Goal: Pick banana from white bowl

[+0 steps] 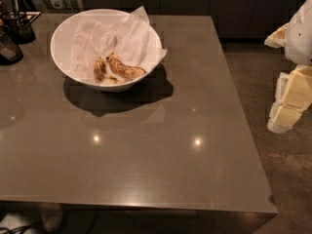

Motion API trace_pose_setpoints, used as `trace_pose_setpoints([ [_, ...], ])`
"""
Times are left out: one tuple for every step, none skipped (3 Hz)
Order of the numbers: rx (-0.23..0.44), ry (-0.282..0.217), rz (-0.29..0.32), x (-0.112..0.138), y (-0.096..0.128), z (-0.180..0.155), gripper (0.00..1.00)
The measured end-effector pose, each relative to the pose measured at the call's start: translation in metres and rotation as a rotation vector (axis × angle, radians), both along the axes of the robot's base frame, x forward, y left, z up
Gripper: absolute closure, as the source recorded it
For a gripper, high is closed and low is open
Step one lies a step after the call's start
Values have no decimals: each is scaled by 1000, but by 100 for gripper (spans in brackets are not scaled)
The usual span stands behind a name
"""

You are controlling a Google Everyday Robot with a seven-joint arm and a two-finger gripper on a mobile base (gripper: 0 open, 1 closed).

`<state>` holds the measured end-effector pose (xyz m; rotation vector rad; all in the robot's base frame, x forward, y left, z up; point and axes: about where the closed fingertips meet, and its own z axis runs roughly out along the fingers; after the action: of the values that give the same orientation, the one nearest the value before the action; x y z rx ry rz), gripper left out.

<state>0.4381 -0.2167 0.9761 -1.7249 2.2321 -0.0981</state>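
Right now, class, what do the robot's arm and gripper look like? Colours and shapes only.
The arm is a rounded white shell with a tan patch. Below it, at the right edge beyond the table, the gripper is blocky, pale cream-yellow with white edging. No cables or markings show.

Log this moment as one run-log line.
tool: off right edge of table, far from white bowl | banana: in bowl on crumpled paper, not yet picked | shorter banana piece: beside it
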Motion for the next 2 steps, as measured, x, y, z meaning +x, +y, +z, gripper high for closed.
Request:
trace_pose_setpoints([
  [0,0,0,0,0,0,0],
  [33,10,-27,6,6,4,0],
])
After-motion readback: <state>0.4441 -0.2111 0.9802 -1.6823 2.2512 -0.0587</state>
